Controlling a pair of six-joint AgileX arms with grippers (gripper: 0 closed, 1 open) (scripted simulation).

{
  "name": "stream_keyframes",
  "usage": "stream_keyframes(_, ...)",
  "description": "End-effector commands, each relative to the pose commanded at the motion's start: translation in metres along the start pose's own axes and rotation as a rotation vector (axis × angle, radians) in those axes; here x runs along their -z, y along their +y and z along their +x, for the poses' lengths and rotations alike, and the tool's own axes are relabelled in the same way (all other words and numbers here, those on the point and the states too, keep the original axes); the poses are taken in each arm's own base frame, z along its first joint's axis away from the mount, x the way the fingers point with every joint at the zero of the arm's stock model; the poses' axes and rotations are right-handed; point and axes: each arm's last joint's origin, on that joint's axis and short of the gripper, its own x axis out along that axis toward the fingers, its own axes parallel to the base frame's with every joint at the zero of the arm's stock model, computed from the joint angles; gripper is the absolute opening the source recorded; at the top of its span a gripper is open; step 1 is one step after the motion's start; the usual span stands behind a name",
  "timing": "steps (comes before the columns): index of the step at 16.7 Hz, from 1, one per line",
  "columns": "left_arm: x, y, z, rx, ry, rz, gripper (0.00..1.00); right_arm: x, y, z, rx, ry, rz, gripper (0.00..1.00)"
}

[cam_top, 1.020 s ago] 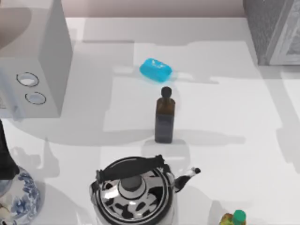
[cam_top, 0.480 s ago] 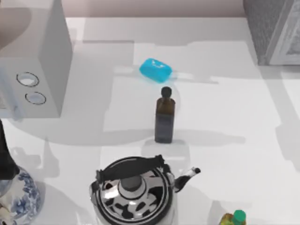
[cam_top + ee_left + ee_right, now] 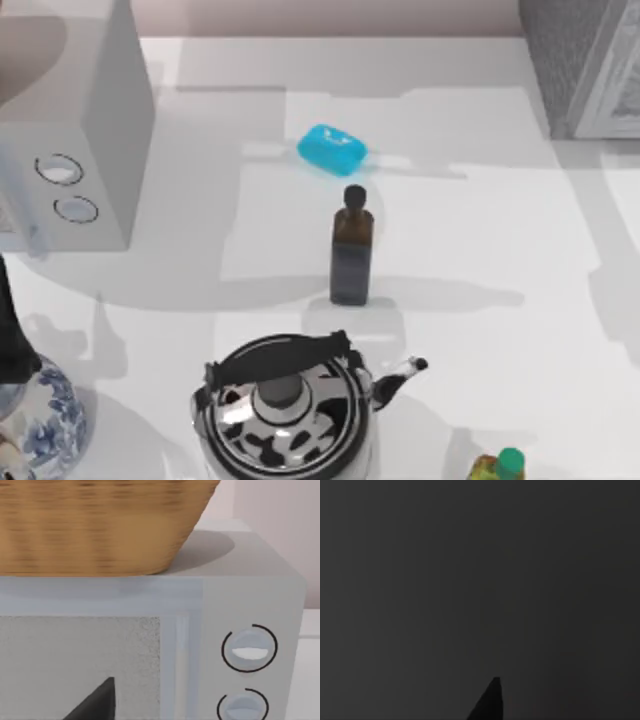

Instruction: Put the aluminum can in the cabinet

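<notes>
The aluminum can is out of view. The cabinet (image 3: 585,65), a tall grey speckled box with a paler framed front, stands at the table's far right corner in the top view. My left arm (image 3: 8,330) reaches in as a dark shape at the left edge, above a blue-and-white vase. In the left wrist view a dark part of my left gripper (image 3: 97,702) sits close to the front of a light-grey box (image 3: 250,595). The right wrist view is dark.
The light-grey box with two round rings (image 3: 75,130) stands at far left, with a wicker basket (image 3: 100,525) on top. A blue soap (image 3: 332,148), a dark bottle (image 3: 351,250), a black-and-white kettle (image 3: 285,410), a small yellow green-capped bottle (image 3: 500,466) and the vase (image 3: 40,425) occupy the table.
</notes>
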Motion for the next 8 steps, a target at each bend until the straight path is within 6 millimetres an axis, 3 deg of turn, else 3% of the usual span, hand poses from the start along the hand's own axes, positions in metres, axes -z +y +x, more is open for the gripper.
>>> stream_keyframes(2, 0.0, 0.0, 0.0, 0.0, 0.0, 0.0, 1.0, 0.0, 0.0, 0.0, 0.0, 0.0, 0.0, 0.98)
stream_keyframes(8, 0.0, 0.0, 0.0, 0.0, 0.0, 0.0, 1.0, 0.0, 0.0, 0.0, 0.0, 0.0, 0.0, 1.0)
